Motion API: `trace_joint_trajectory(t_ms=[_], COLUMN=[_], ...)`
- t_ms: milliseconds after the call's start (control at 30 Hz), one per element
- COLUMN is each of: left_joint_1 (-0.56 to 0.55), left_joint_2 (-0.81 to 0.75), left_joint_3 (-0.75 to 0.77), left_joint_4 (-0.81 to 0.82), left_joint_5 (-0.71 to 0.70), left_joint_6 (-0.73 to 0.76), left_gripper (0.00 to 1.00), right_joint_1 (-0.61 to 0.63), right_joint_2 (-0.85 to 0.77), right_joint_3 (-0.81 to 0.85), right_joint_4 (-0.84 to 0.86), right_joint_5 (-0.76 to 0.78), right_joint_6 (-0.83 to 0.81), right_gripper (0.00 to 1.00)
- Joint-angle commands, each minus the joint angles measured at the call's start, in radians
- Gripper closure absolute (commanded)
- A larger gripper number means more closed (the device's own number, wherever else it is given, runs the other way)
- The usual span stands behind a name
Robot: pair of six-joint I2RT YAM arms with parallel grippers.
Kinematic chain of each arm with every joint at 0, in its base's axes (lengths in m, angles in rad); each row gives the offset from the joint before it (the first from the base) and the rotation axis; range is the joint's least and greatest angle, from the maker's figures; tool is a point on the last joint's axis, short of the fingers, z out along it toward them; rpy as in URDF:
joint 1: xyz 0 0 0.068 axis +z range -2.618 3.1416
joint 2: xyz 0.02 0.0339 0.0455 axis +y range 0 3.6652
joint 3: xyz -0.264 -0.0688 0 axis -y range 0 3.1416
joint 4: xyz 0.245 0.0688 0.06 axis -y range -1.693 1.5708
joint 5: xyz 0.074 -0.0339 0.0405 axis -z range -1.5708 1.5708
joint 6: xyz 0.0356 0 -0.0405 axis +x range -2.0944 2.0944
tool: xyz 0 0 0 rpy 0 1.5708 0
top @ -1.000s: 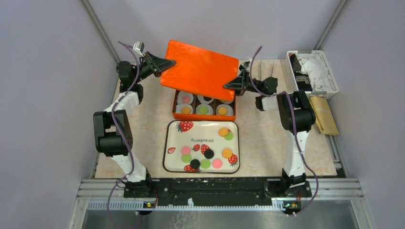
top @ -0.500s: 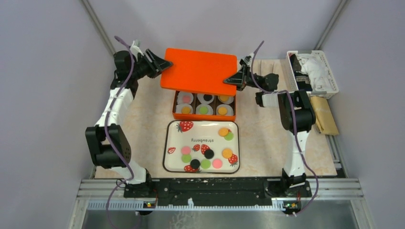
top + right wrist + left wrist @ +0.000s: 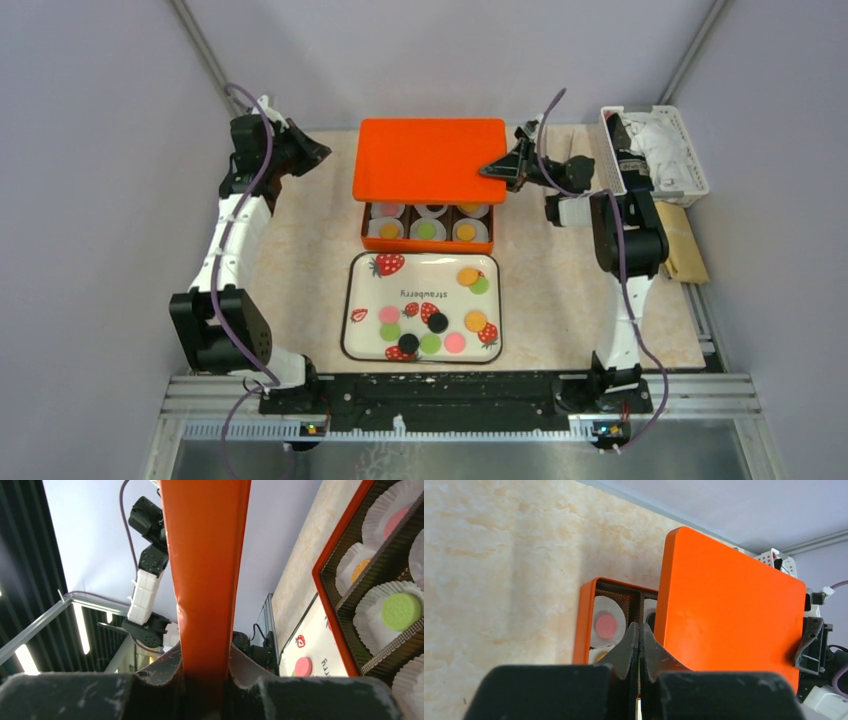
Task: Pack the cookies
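Note:
An orange box (image 3: 367,236) holds white paper cups with cookies (image 3: 427,230) in them. Its orange lid (image 3: 432,160) hangs level over the box's far half, and also shows in the left wrist view (image 3: 729,610). My right gripper (image 3: 497,168) is shut on the lid's right edge (image 3: 207,580). My left gripper (image 3: 318,152) is shut and empty, off to the left of the lid, jaws pressed together (image 3: 640,635). Several loose cookies (image 3: 467,275) in orange, pink, green and black lie on the strawberry tray (image 3: 365,340) in front of the box.
A white basket (image 3: 690,150) with cloth stands at the far right, with a brown packet (image 3: 680,245) beside it. Metal frame posts rise at the back corners. The tray lies between the box and the arm bases.
My left gripper has let go of the lid and pulled back left. The lid has levelled out and shifted right over the box, held by the right gripper alone.

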Motion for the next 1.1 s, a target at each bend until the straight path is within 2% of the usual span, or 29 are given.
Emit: trace_joint_trajectory(t_ms=[0,67,133,233,267,333,433,933,1067], left_joint_1=[0.003,0.003,0.003,0.002,0.002,0.002,0.003,0.002,0.002], left_joint_2=[-0.058,-0.06,-0.054,-0.049,-0.048,-0.048,-0.048,-0.028,-0.016], left_joint_3=[-0.017,-0.025,-0.029,-0.037,-0.04,-0.044,-0.049,-0.071,-0.077], left_joint_4=[0.012,0.02,0.023,0.03,0.037,0.042,0.046,0.058,0.063], left_joint_5=[-0.035,-0.029,-0.023,-0.005,-0.002,0.002,0.003,0.019,0.03], left_joint_6=[0.036,0.035,0.033,0.03,0.029,0.028,0.03,0.03,0.023], left_gripper=[1.0,1.0,1.0,1.0,1.0,1.0,1.0,1.0,1.0], right_joint_1=[0.009,0.017,0.034,0.075,0.092,0.124,0.161,0.139,0.114], right_joint_2=[-0.056,-0.05,-0.066,-0.13,-0.154,-0.186,-0.193,-0.169,-0.165], right_joint_3=[-0.017,-0.016,-0.017,-0.008,0.006,0.045,0.101,0.097,0.102], right_joint_4=[0.104,0.059,-0.056,-0.383,-0.53,-0.804,-0.995,-1.153,-1.276], right_joint_5=[0.029,0.034,0.043,0.074,0.099,0.152,0.213,0.268,0.245], right_joint_6=[-0.076,-0.111,-0.2,-0.462,-0.601,-0.776,-0.899,-0.942,-0.993], right_gripper=[1.0,1.0,1.0,1.0,1.0,1.0,1.0,1.0,1.0])
